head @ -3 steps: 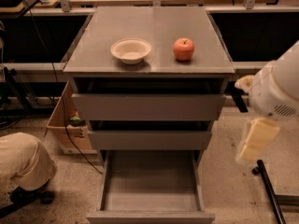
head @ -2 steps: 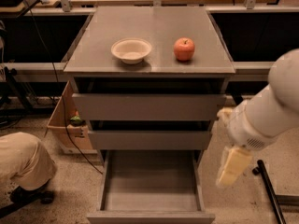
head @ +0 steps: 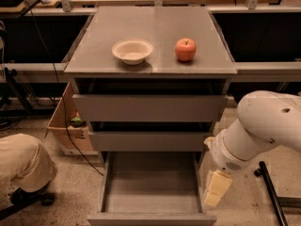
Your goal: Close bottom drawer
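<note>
The bottom drawer (head: 151,217) of the grey cabinet is pulled far out, its shallow grey box empty and its low front panel at the frame's lower edge. My white arm comes in from the right, and the gripper (head: 214,189) hangs just beside the drawer's right wall, close to its front corner. Its cream-coloured tip points down toward the floor. The middle drawer (head: 148,141) and the top drawer (head: 149,108) above it stick out only slightly.
A white bowl (head: 132,51) and a red apple (head: 186,49) rest on the cabinet top (head: 150,29). A cardboard box (head: 66,126) stands on the floor left of the cabinet. A person's knee in tan trousers (head: 21,164) is at lower left. A black pole (head: 273,192) lies at lower right.
My arm has swung left and down from the right side of the cabinet, bringing the gripper close to the open bottom drawer's right front corner. The drawers have not moved.
</note>
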`<state>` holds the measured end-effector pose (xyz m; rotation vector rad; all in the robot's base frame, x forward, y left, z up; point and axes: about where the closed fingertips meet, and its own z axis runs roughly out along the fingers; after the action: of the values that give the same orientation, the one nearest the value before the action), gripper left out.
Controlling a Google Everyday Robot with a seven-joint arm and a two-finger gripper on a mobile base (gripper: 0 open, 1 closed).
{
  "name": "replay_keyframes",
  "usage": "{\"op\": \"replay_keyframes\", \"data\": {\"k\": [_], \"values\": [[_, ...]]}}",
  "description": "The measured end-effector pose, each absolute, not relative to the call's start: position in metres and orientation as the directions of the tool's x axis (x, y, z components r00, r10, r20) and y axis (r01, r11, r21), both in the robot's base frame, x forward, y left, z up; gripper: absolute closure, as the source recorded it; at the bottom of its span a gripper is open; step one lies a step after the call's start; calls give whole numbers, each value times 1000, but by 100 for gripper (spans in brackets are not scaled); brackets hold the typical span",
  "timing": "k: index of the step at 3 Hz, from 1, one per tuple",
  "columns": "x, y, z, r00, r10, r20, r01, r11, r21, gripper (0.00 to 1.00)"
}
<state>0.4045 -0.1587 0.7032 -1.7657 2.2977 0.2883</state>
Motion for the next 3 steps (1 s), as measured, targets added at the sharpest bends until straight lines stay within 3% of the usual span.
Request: {"op": "replay_keyframes", "data": {"k": [3], "values": [[403, -123, 544, -270, -857, -439, -963, 246, 113, 0]]}}
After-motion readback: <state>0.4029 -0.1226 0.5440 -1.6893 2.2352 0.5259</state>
